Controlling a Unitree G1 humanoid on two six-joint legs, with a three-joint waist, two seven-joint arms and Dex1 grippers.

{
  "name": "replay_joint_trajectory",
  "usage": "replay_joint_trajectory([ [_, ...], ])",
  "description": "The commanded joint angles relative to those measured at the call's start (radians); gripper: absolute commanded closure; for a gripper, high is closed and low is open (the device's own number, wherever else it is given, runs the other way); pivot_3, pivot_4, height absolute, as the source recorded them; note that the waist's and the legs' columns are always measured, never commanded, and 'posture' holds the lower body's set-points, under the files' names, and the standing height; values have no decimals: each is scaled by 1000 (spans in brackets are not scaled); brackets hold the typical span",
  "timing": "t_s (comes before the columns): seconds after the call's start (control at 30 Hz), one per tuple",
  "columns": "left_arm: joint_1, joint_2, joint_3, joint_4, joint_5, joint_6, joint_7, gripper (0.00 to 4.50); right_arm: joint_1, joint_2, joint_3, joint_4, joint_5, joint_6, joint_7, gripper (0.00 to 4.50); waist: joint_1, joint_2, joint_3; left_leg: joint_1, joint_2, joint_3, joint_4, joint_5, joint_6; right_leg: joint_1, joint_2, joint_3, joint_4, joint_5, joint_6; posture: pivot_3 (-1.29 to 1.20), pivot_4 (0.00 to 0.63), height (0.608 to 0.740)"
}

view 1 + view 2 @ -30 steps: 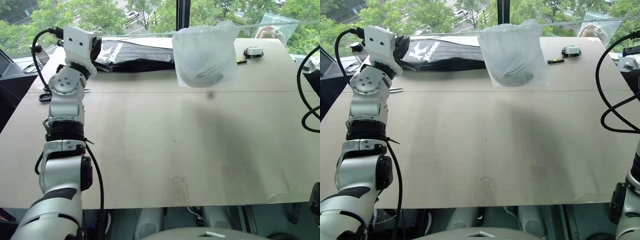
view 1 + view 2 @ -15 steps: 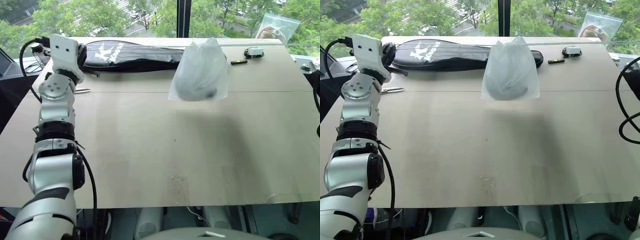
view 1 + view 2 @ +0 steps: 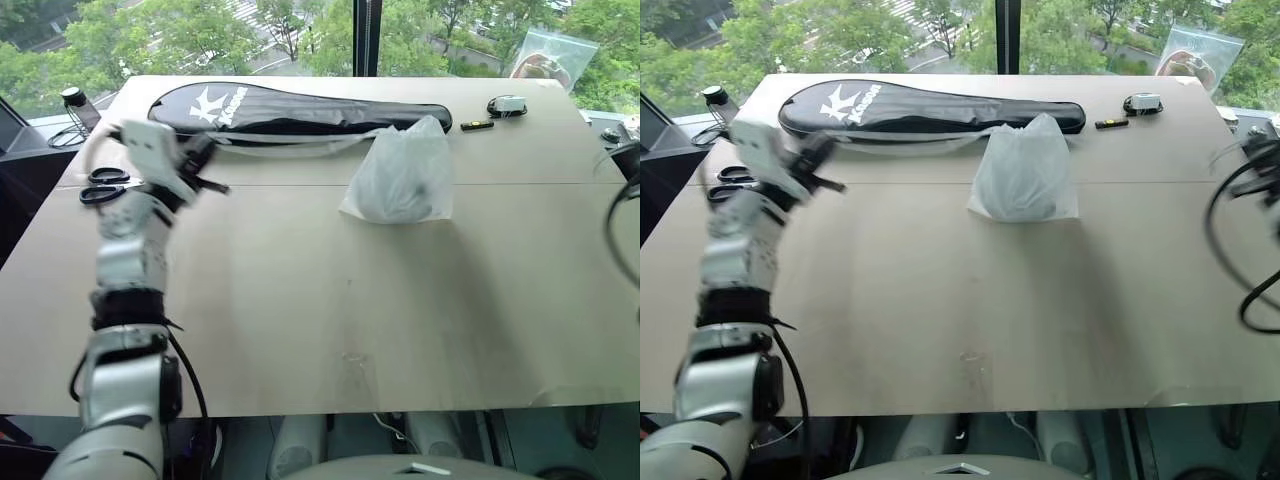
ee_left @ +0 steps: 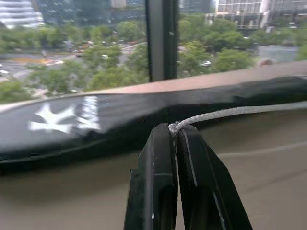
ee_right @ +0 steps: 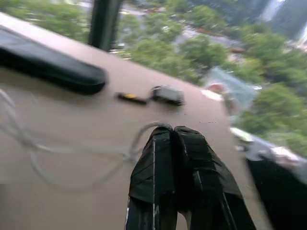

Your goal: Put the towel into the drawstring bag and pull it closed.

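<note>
A thin, translucent white drawstring bag [image 3: 401, 183] is seen resting on the pale wooden table [image 3: 330, 300], just in front of a long black racket cover [image 3: 300, 108]. A white cord [image 4: 225, 113] is pinched between the left gripper's [image 4: 173, 132] closed fingers. The right gripper's [image 5: 171, 130] fingers are pressed together on a thin cord loop [image 5: 139, 136]

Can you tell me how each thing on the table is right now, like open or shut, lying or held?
drawstring bag: resting on the table, neck gathered, something dark inside
left tool: shut on the white cord
right tool: shut on a cord
black racket cover: lying flat, closed
scissors: lying flat
</note>
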Motion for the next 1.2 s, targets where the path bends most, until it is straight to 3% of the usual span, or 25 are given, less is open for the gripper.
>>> replay_joint_trajectory([
  [0.03,59,-11,-50,-160,31,36,-3,4465,24,46,107,-116,16,40,-31,4500,1,0,0,0,0,-1,0,0,0,0,1,0,0,0,0,0,150,740],
  [0.23,116,-112,-150,-175,104,46,9,4465,99,100,416,-96,-105,-11,-29,4500,8,0,-1,0,-1,-1,1,0,0,0,1,-1,-1,0,0,0,150,740],
  [0.4,146,-122,-198,-179,127,60,-46,4465,90,130,522,76,-203,-99,-19,4500,5,-1,-2,1,-1,-1,1,0,0,1,1,-1,-1,0,0,0,150,740],
  [0.43,153,-115,-192,-186,121,68,-58,4177,99,121,515,97,-211,-125,-2,4195,4,-1,-2,1,-1,-1,1,0,0,1,1,-1,-1,0,0,0,150,740],
  [0.5,176,-87,-166,-214,94,94,-90,3647,135,93,481,101,-204,-155,38,3611,5,0,-2,1,-1,-1,1,0,0,0,1,-1,-1,0,0,0,150,740],
  [0.77,412,81,-17,-466,-73,259,-221,24,439,23,150,-77,-43,-184,183,21,9,0,-2,1,0,-1,-1,0,0,1,0,-1,-3,0,0,0,150,740],
  [1.0,656,146,131,-640,-178,295,-287,24,655,51,-67,-208,42,-248,266,21,7,1,-3,5,2,1,-2,0,0,4,1,0,-2,-3,2,0,150,740],
  [1.2,696,120,144,-669,-172,279,-249,24,714,70,-127,-198,-30,-352,254,21,11,1,-4,17,6,1,-2,0,0,17,1,0,-7,-7,1,0,150,740],
])
